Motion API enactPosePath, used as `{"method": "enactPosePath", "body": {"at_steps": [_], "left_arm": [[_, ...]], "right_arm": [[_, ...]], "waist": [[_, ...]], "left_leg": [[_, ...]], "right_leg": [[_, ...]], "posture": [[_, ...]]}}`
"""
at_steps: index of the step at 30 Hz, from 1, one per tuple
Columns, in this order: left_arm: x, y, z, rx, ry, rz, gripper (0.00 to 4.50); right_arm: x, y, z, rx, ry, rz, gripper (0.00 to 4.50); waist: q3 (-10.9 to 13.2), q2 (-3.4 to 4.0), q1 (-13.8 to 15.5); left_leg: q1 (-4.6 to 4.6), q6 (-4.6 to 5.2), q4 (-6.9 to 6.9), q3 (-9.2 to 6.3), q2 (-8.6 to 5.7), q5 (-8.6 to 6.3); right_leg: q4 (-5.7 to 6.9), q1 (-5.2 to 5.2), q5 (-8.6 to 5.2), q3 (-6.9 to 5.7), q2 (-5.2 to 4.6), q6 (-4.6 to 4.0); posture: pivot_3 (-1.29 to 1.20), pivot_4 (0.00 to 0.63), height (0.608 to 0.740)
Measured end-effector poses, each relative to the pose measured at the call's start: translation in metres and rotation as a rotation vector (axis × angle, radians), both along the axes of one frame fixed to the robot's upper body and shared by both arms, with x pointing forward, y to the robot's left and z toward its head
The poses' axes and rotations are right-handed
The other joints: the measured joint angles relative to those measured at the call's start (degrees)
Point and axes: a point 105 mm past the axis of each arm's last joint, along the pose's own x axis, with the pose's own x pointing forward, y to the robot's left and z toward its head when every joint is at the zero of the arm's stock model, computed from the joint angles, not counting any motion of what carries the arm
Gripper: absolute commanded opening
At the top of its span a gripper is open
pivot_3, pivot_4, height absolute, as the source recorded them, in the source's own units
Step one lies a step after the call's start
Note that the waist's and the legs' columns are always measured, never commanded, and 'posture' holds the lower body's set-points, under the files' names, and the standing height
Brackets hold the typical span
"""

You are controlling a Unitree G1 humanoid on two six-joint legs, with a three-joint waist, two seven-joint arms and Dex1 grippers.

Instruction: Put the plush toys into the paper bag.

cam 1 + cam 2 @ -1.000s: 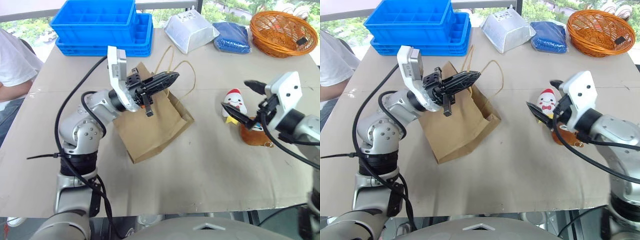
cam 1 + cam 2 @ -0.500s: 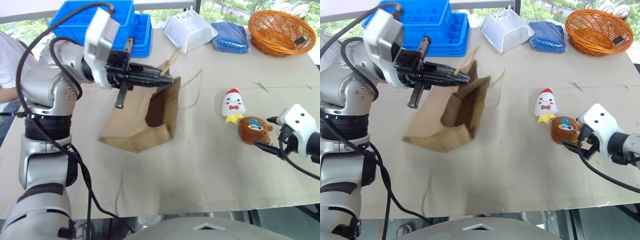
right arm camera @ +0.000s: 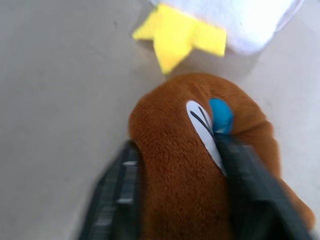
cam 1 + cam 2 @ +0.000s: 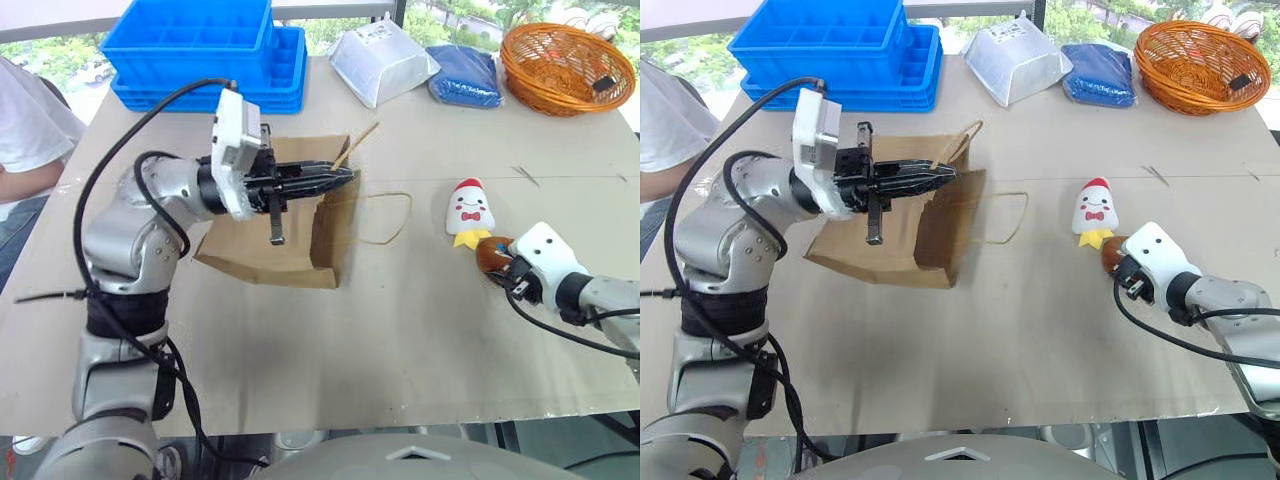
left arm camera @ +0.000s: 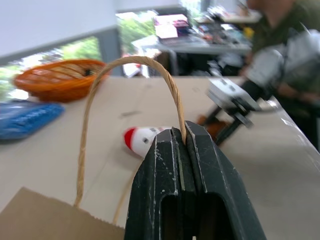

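The brown paper bag (image 4: 262, 252) lies on the table with its mouth held open toward the toys. My left gripper (image 4: 348, 176) is shut on one of its tan cord handles (image 5: 172, 95), holding that handle up level; the other handle (image 4: 385, 215) lies loose on the table. The white rocket plush toy (image 4: 468, 210) lies to the right of the bag. Just in front of it is the brown bear plush toy (image 3: 185, 165), with my right gripper (image 3: 177, 147) shut on it, one finger on each side. In the head views the gripper (image 4: 505, 272) covers most of the bear.
Stacked blue crates (image 4: 210, 50) stand at the back left. A white pouch (image 4: 380, 62), a blue packet (image 4: 462, 75) and an orange basket (image 4: 570, 65) line the back edge. A person's white sleeve (image 4: 25, 140) shows at the left edge.
My right gripper came down in front of the toys and closed on the brown bear. My left gripper raised the bag by its handle, then lowered it so the bag rests open on the table.
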Motion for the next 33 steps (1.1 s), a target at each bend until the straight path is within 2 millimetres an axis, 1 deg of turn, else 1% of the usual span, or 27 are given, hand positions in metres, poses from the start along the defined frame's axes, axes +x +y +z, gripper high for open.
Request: {"method": "enactPosePath", "body": {"at_steps": [1,3,4,5,6,7,8,9,10,11,13,15,16,17,18,19,20,21,23,26,28,30,33], "left_arm": [[0.000,0.001,-0.003,-0.018,0.023,0.020,0.00],[0.000,0.002,-0.006,-0.062,0.059,0.049,0.00],[0.000,0.004,-0.007,-0.071,0.070,0.061,0.00],[0.001,0.005,-0.009,-0.081,0.085,0.071,0.00],[0.001,0.006,-0.009,-0.101,0.103,0.079,0.00],[0.002,0.007,-0.008,-0.117,0.113,0.089,0.00],[0.002,0.007,-0.007,-0.133,0.124,0.091,0.00],[0.002,0.007,-0.007,-0.136,0.130,0.092,0.00],[0.002,0.007,-0.008,-0.140,0.140,0.093,0.00],[0.002,0.008,-0.010,-0.141,0.147,0.098,0.00],[0.001,0.007,-0.011,-0.146,0.161,0.091,0.00],[0.001,0.005,-0.008,-0.167,0.172,0.084,0.00],[0.000,0.001,-0.007,-0.176,0.176,0.071,0.00],[0.000,0.000,-0.006,-0.184,0.180,0.068,0.00],[0.000,0.000,-0.005,-0.195,0.185,0.068,0.00],[0.000,0.000,-0.004,-0.208,0.193,0.072,0.00],[0.001,0.000,-0.003,-0.221,0.200,0.079,0.00],[0.003,0.002,-0.001,-0.246,0.211,0.090,0.00],[0.005,0.004,0.001,-0.274,0.223,0.104,0.00],[0.009,0.007,0.003,-0.313,0.240,0.133,0.00],[0.009,0.007,0.005,-0.325,0.245,0.137,0.00],[0.010,0.005,0.003,-0.326,0.251,0.135,0.00],[0.009,-0.001,0.001,-0.333,0.264,0.119,0.00]], "right_arm": [[-0.002,-0.001,0.000,-0.009,-0.002,-0.002,0.04],[-0.006,-0.008,0.005,0.018,-0.006,-0.027,0.04],[-0.010,-0.010,0.009,0.065,-0.002,-0.040,0.04],[-0.014,-0.009,0.017,0.149,-0.008,-0.041,0.04],[-0.020,-0.002,0.032,0.279,-0.024,-0.003,0.04],[-0.027,0.011,0.051,0.365,-0.060,0.075,0.04],[-0.036,0.028,0.076,0.463,-0.096,0.187,0.04],[-0.041,0.036,0.087,0.497,-0.120,0.245,0.04],[-0.048,0.050,0.104,0.554,-0.142,0.342,0.04],[-0.051,0.064,0.116,0.605,-0.162,0.423,0.04],[-0.050,0.088,0.134,0.659,-0.216,0.538,0.04],[-0.039,0.116,0.151,0.691,-0.291,0.638,0.04],[-0.032,0.127,0.155,0.692,-0.319,0.667,0.04],[-0.025,0.136,0.157,0.680,-0.342,0.683,0.04],[-0.013,0.145,0.154,0.636,-0.370,0.686,0.04],[0.000,0.152,0.146,0.568,-0.389,0.681,0.04],[0.012,0.157,0.136,0.495,-0.406,0.680,0.04],[0.025,0.162,0.120,0.405,-0.416,0.685,0.04],[0.036,0.165,0.098,0.313,-0.410,0.701,0.04],[0.046,0.176,0.064,0.116,-0.419,0.830,0.04],[0.048,0.186,0.050,0.010,-0.439,0.934,0.04],[0.046,0.202,0.044,-0.048,-0.477,1.049,0.04],[0.042,0.229,0.052,-0.096,-0.563,1.215,0.04]], "waist": [[-0.01,-0.02,0.01],[-0.01,-0.01,0.53],[-0.01,-0.01,0.76],[0.01,0.01,1.02],[0.04,0.05,1.20],[0.05,0.08,1.16],[0.06,0.09,1.00],[0.06,0.09,0.91],[0.06,0.09,0.76],[0.06,0.08,0.44],[0.06,0.08,-0.03],[0.07,0.09,-0.50],[0.06,0.11,-0.43],[0.06,0.11,-0.41],[0.06,0.11,-0.29],[0.06,0.11,-0.17],[0.06,0.11,-0.06],[0.06,0.11,0.00],[0.06,0.11,0.06],[0.06,0.11,-0.13],[0.06,0.11,-0.34],[0.06,0.12,-0.48],[0.07,0.12,-0.45]], "left_leg": [[0.00,0.00,0.00,-0.04,-0.01,0.00],[-0.01,0.00,0.01,-0.13,-0.06,0.00],[-0.02,0.00,0.01,-0.16,-0.07,0.00],[-0.01,0.00,0.01,-0.14,-0.07,0.00],[-0.04,0.01,0.01,-0.16,-0.07,0.00],[0.01,0.01,0.01,-0.13,-0.05,-0.01],[0.04,0.02,0.01,-0.12,-0.03,-0.01],[0.07,0.02,0.01,-0.12,-0.01,-0.01],[0.15,0.02,0.00,-0.13,-0.01,-0.01],[0.17,0.02,0.00,-0.12,-0.01,-0.01],[0.17,0.02,0.01,-0.12,-0.04,-0.01],[0.23,0.01,0.01,-0.05,-0.04,0.00],[0.23,0.00,0.00,-0.07,-0.06,0.00],[0.23,0.00,0.00,-0.11,-0.07,0.00],[0.18,-0.02,0.00,-0.17,-0.06,0.02],[0.14,-0.05,0.00,-0.22,-0.07,0.03],[0.09,-0.25,0.01,-0.29,-0.11,0.14],[-0.01,-0.27,0.00,-0.32,-0.16,0.15],[-0.19,-0.27,-0.01,-0.35,-0.23,0.15],[-0.32,-0.27,-0.02,-0.32,-0.27,0.16],[-0.29,-0.29,-0.02,-0.31,-0.26,0.16],[-0.23,-0.34,-0.04,-0.33,-0.23,0.19],[-0.19,-0.42,-0.05,-0.37,-0.22,0.24]], "right_leg": [[0.00,0.02,0.00,-0.02,0.02,0.00],[0.01,0.06,0.00,-0.08,0.00,0.00],[0.00,0.06,0.00,-0.10,0.00,0.00],[0.00,0.06,0.00,-0.12,0.02,0.00],[-0.01,0.05,0.00,-0.14,0.03,0.00],[-0.01,0.06,0.00,-0.19,0.06,-0.01],[0.00,0.08,0.01,-0.22,0.08,-0.01],[0.00,0.11,0.01,-0.23,0.08,-0.01],[0.00,0.21,0.01,-0.27,0.08,-0.01],[0.00,0.23,0.00,-0.28,0.08,-0.01],[0.00,0.22,0.01,-0.28,0.08,-0.02],[0.05,0.21,0.01,-0.24,0.09,-0.02],[0.08,0.20,0.01,-0.25,0.09,-0.03],[0.10,0.19,0.01,-0.27,0.09,-0.04],[0.10,0.17,0.01,-0.30,0.07,-0.04],[0.09,0.16,0.01,-0.34,0.04,-0.05],[0.07,0.16,0.01,-0.42,-0.02,-0.05],[0.04,0.09,0.01,-0.49,-0.08,-0.04],[0.02,-0.04,0.02,-0.51,-0.17,-0.04],[0.00,-0.19,0.02,-0.51,-0.24,-0.03],[0.02,-0.19,0.03,-0.51,-0.23,-0.04],[0.09,-0.19,0.03,-0.50,-0.19,-0.04],[0.16,-0.18,0.03,-0.51,-0.17,-0.06]], "posture": [[0.00,0.150,0.740],[0.00,0.150,0.740],[0.00,0.150,0.740],[0.00,0.150,0.740],[0.00,0.150,0.740],[0.00,0.150,0.740],[0.00,0.150,0.740],[0.00,0.150,0.740],[0.00,0.150,0.740],[0.00,0.150,0.740],[0.00,0.150,0.740],[0.00,0.150,0.740],[0.00,0.150,0.740],[0.00,0.150,0.740],[0.00,0.150,0.740],[0.00,0.150,0.740],[0.00,0.150,0.740],[0.00,0.150,0.740],[0.00,0.150,0.740],[0.00,0.150,0.740],[0.00,0.150,0.740],[0.00,0.150,0.740],[0.00,0.150,0.740]]}}
